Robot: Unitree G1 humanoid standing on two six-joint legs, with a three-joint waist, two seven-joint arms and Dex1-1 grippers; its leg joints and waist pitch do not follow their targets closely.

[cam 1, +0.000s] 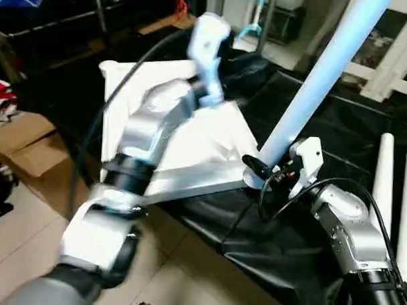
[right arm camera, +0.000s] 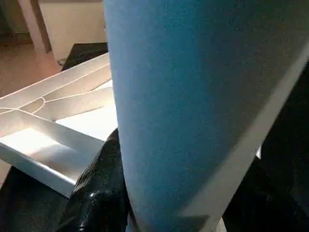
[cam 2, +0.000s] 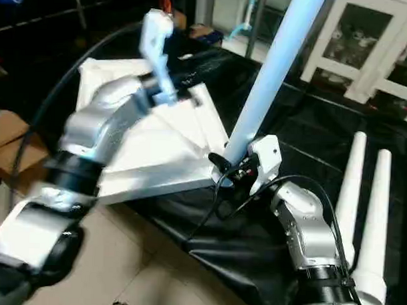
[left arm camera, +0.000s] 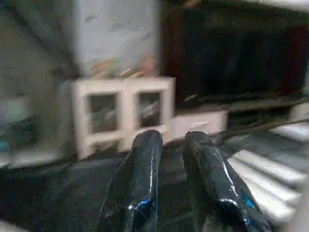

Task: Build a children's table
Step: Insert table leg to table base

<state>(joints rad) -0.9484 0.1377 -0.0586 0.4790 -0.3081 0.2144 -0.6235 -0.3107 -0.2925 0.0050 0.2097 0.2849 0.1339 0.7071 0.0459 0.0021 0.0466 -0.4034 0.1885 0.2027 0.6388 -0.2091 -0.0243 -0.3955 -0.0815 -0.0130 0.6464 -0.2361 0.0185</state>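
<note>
The right gripper [cam 2: 231, 168] clamps the tilted leg [cam 2: 266, 84] at the tabletop [cam 2: 157, 151] corner. The left gripper [left arm camera: 174, 159], fingers nearly together and empty, hovers above the tabletop, farther from that corner.

The left arm [cam 1: 150, 134] is smeared with blur and covers the middle of the table top [cam 1: 210, 153]. The standing leg [cam 2: 269, 78] runs off the upper edge and hides its corner socket. The spare legs [cam 2: 362, 218] are cut by the edge.
</note>
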